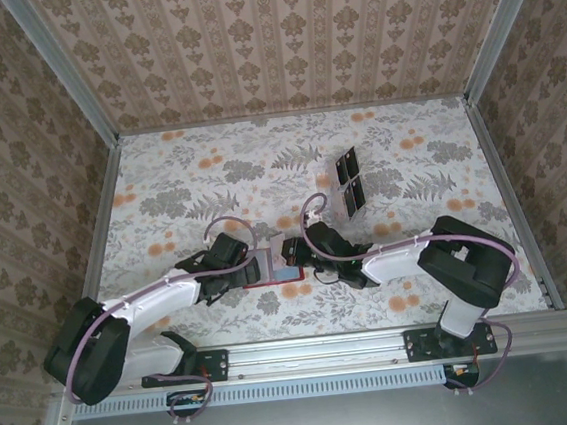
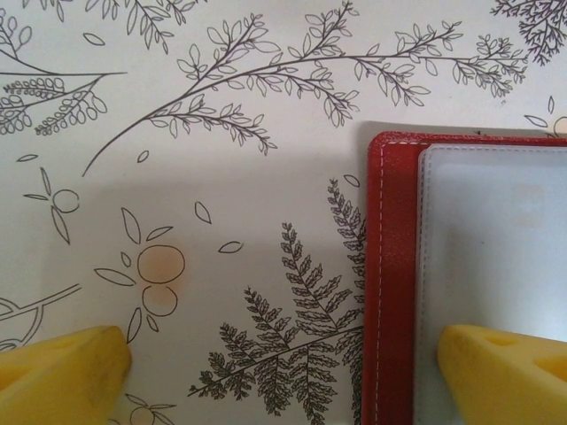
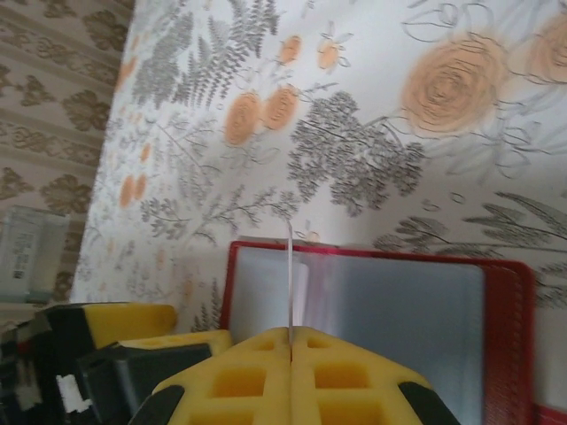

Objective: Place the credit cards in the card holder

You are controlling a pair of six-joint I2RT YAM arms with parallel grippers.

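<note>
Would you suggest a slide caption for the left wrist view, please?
Open jaws straddle the stitched edge of the card holder on the floral table.

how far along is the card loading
Done: the red wallet lies open. In hand: the shut right tool holds a thin card edge-on above its pale inside, and the open left tool straddles the wallet's edge. Left: dark cards wait farther back.
</note>
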